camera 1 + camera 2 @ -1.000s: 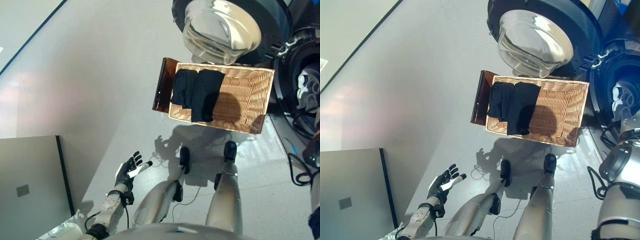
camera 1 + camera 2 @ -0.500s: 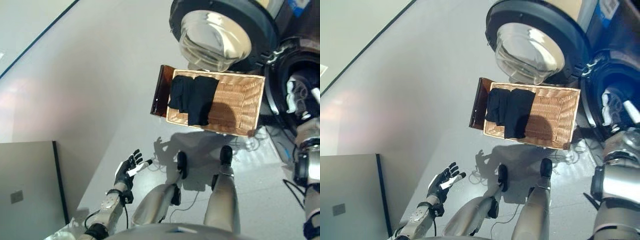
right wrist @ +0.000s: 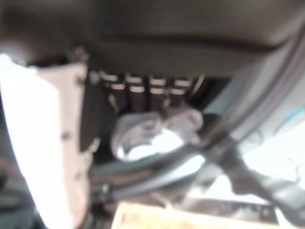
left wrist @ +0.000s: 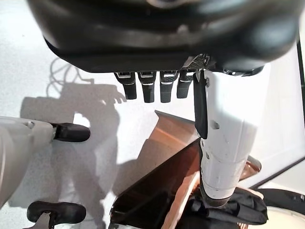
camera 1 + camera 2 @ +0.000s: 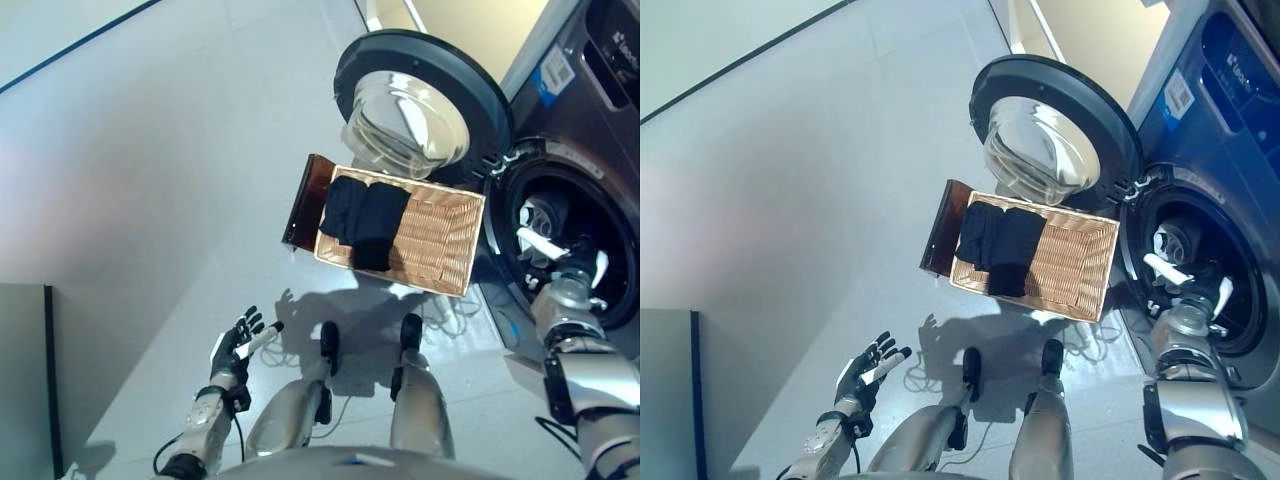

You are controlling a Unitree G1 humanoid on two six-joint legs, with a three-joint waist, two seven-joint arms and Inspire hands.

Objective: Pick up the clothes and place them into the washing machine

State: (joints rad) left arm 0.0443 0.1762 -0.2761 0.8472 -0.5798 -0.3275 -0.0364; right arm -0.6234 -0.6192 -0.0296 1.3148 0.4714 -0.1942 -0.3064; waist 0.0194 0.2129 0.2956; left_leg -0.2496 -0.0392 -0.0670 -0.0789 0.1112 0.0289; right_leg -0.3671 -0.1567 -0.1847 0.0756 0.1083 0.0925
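Nearest to me, my left hand [image 5: 232, 347] hangs over the floor [image 5: 150, 200], well short of the basket [image 5: 440, 240]. Its fingers [image 4: 145, 87] are straight and spread, holding nothing and touching nothing.

The basket is my landmark. It is a wicker one standing on a brown wooden stand, and it holds the dark clothes [image 5: 362, 213], folded and lying at the end of it that is farther from the washer [image 5: 1200, 180]; the rest of the basket shows bare weave. The brown stand sticks out past that same end.

Just beyond the basket the washer's round door [image 5: 420, 100] stands swung wide, its glass bowl facing out. Beside the basket the drum opening [image 5: 1195, 265] gapes, and my right hand [image 5: 1188, 283] reaches into it. A pale cloth [image 3: 157, 131] shows just past its fingers in the wrist view; they are open, not curled on it.
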